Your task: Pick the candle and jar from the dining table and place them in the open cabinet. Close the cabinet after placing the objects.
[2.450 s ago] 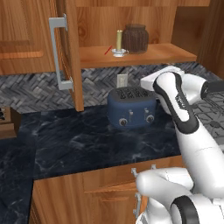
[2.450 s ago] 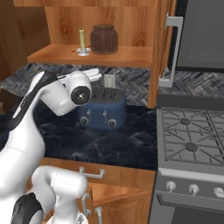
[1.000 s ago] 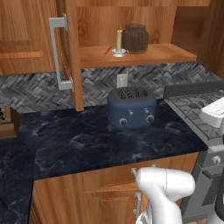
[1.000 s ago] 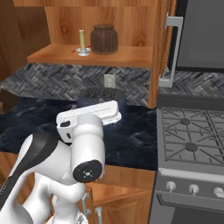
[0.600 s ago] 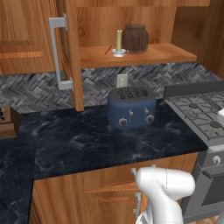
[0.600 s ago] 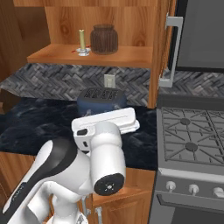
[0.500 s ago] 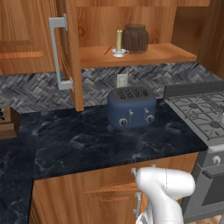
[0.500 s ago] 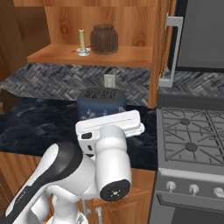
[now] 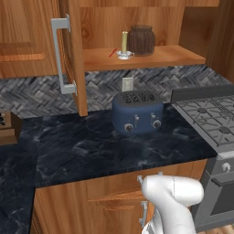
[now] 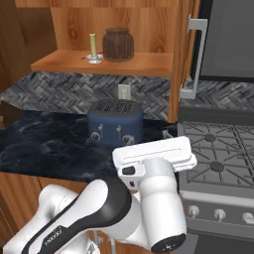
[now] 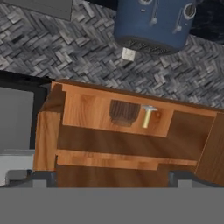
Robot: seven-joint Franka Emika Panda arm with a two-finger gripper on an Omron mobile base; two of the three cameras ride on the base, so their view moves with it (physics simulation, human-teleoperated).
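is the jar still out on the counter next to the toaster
No, the jar stands on the shelf of the open cabinet beside the candle, above the blue toaster.

A blue toaster (image 9: 137,116) with four slots and front knobs is seen on a black marble counter (image 9: 82,151), against a grey herringbone backsplash (image 9: 32,93). A white outlet (image 9: 127,84) is mounted just above it. A gas stove (image 10: 218,149) stands beside the counter.
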